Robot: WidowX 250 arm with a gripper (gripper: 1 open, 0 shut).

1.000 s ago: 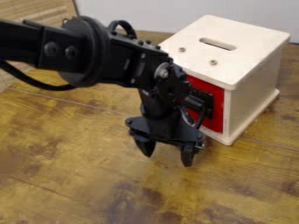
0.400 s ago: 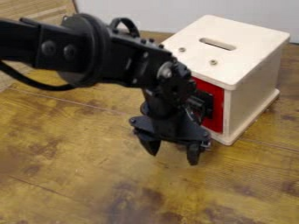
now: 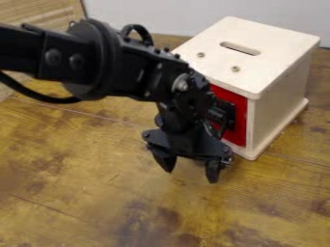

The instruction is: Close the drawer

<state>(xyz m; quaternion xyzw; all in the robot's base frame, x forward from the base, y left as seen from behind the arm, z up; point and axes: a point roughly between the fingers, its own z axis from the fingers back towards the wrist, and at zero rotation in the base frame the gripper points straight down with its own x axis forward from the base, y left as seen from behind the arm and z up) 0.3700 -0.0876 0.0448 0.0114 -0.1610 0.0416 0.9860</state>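
Observation:
The red drawer (image 3: pixel 231 108) sits in the front of a cream wooden cube (image 3: pixel 254 60) with a slot on top, at the upper right. Its red front looks about flush with the cube's face. The black loop handle is mostly hidden behind my arm. My black gripper (image 3: pixel 188 166) hangs just in front of the drawer, a little left and below it, fingers pointing down at the wooden tabletop (image 3: pixel 91 193). The fingers (image 3: pixel 164 160) are spread apart and hold nothing.
My thick black arm (image 3: pixel 77 60) reaches in from the left across the upper half of the view. The cube stands at the table's back right; worn wooden tabletop lies in front and to the left.
The gripper has shifted very slightly along the drawer front; the drawer and cube look unchanged.

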